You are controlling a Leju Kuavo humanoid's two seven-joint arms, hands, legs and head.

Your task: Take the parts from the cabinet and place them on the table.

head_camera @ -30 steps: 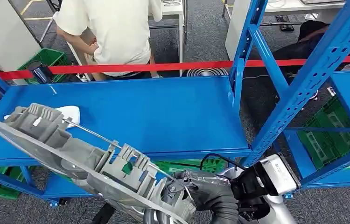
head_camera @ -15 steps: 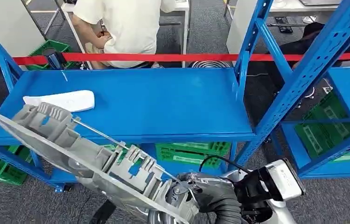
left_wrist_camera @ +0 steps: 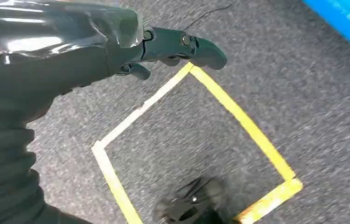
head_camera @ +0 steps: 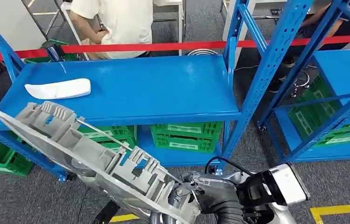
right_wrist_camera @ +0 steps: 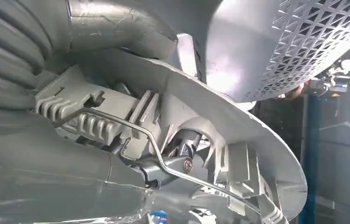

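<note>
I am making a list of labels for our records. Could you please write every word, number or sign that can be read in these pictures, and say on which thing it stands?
No text can be read.
Green crates under the blue shelf: pale label strips, too small and blurred to read.
Grey part in the right hand: no print visible.
White part: no print visible.

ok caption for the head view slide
Right hand holds a long grey part before a blue shelf.
</note>
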